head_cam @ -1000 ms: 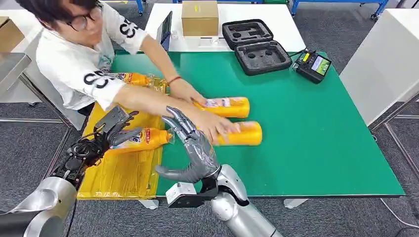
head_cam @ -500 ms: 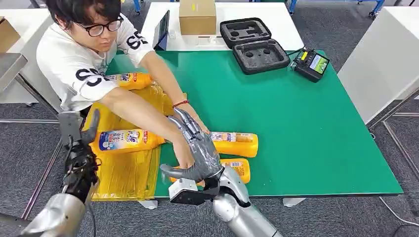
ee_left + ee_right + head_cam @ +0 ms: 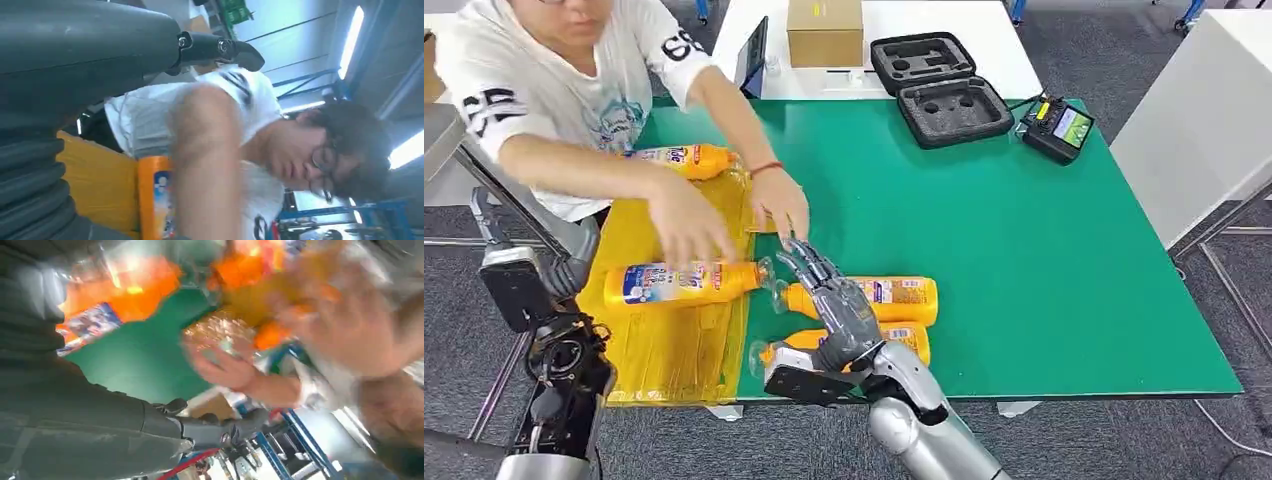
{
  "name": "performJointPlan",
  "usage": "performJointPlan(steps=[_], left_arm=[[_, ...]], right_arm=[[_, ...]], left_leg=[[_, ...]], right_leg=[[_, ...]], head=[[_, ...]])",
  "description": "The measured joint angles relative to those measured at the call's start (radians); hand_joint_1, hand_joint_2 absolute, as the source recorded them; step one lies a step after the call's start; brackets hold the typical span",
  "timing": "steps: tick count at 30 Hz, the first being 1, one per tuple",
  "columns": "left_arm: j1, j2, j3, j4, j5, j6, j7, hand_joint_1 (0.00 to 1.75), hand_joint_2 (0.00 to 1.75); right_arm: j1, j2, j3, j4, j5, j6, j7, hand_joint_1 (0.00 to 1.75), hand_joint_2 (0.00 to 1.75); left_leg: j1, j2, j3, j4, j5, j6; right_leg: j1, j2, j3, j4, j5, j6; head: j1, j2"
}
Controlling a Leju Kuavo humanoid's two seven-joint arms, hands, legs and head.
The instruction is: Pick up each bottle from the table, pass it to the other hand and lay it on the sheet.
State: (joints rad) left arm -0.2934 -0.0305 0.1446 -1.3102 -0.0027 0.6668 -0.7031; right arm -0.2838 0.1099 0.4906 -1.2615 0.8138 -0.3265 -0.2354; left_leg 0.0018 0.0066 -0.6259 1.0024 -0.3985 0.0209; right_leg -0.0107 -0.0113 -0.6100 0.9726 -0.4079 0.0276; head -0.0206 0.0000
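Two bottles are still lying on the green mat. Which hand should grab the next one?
Right, probably. The right hand hovers open directly over the two bottles on the green mat. The left hand is pulled back off the table's left edge, beside the yellow sheet.

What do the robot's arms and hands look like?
The right arm is shiny silver and rounded, ending in a dark grey metallic right hand with slim jointed fingers. The left arm shows black parts with thin cables near the wrist. Up close, the left hand has a grey ribbed cover.
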Motion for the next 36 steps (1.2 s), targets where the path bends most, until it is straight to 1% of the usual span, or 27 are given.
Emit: performJointPlan(steps=[2,4,6,10,15,36], left_arm=[[0.027,-0.003,0.0,-0.057,0.0,0.0,0.0,0.0,1.75],[0.06,-0.007,0.0,-0.114,-0.007,0.013,0.0,0.0,1.75],[0.104,-0.011,0.001,-0.175,-0.014,0.021,0.0,0.0,1.75],[0.179,-0.026,0.009,-0.265,-0.013,0.022,0.0,0.0,1.75],[0.22,-0.041,0.029,-0.322,-0.012,0.021,0.0,0.0,1.75],[0.258,-0.074,0.092,-0.389,-0.003,-0.005,0.0,0.0,1.75]], right_arm=[[0.002,-0.022,0.0,0.0,0.057,0.083,0.094,0.0,1.75],[0.007,-0.047,-0.001,0.0,0.092,0.13,0.132,0.0,1.75],[0.014,-0.07,-0.001,0.0,0.112,0.163,0.148,0.0,1.75],[0.021,-0.107,0.0,0.0,0.128,0.194,0.154,0.0,1.75],[0.019,-0.131,0.001,0.0,0.141,0.233,0.166,0.0,1.75],[-0.012,-0.166,0.062,0.017,0.136,0.295,0.164,0.0,1.75]], left_leg=[[0.0,0.0,0.0,0.0,0.0,0.0],[0.0,0.0,0.0,0.0,0.0,0.0],[0.0,0.001,0.0,0.0,-0.002,0.0],[0.0,0.001,-0.001,0.0,-0.003,0.0],[0.0,0.0,-0.002,0.0,-0.003,0.0],[0.0,0.0,-0.002,0.0,-0.002,0.0]], right_leg=[[0.0,0.0,0.0,0.0,0.0,0.0],[0.0,0.0,0.0,0.0,0.0,0.0],[0.0,0.0,-0.001,0.0,0.0,0.0],[0.0,0.0,-0.002,0.0,-0.001,0.0],[0.0,0.0,-0.001,0.0,-0.001,0.0],[0.0,0.0,-0.001,0.0,-0.001,0.0]], head=[[0.0,0.0],[0.0,0.0],[0.0,0.0],[0.0,0.0],[0.0,0.0],[0.0,0.0]])
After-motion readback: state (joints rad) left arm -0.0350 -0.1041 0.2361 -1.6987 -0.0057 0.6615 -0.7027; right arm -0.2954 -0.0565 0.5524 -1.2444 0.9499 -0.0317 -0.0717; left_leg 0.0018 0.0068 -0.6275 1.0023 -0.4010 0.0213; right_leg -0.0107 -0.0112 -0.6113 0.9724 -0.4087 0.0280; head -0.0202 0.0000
